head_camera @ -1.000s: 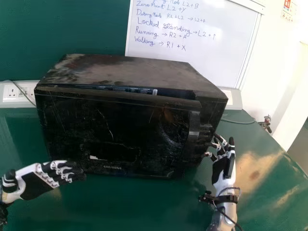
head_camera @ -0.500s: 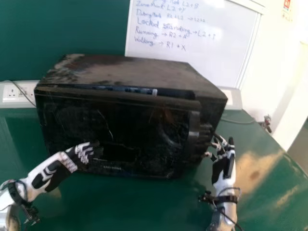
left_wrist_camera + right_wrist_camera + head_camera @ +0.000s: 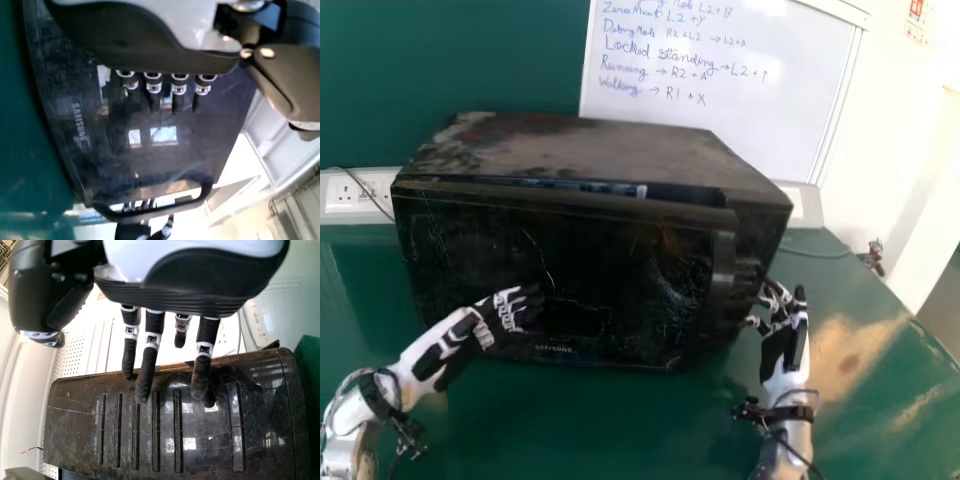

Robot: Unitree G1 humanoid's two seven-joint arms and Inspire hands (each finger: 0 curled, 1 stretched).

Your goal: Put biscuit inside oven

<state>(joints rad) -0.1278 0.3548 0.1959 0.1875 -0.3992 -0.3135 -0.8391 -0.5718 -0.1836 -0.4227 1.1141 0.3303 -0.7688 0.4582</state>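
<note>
The microwave oven (image 3: 590, 150) sits on the green table (image 3: 620, 430), its door (image 3: 620, 250) across the front and a dark gap along the door's top edge, so I'd call it barely ajar at most. The handle (image 3: 723, 270) runs upright at the door's right, beside the control panel (image 3: 75, 405). The left hand (image 3: 480, 328) is at the door's lower left part, fingers loosely extended and holding nothing; I can't tell whether they touch the glass. The right hand (image 3: 780, 340) is by the panel's outer edge, fingers long and apart, some tips seemingly against it, clamped on nothing. I take this as the door-opening stage, with the biscuit's placing still ahead. The next move probably calls for the right hand to steady the oven while the left gets fingertips behind the handle and draws the door outward, without shoving the body backward.
</note>
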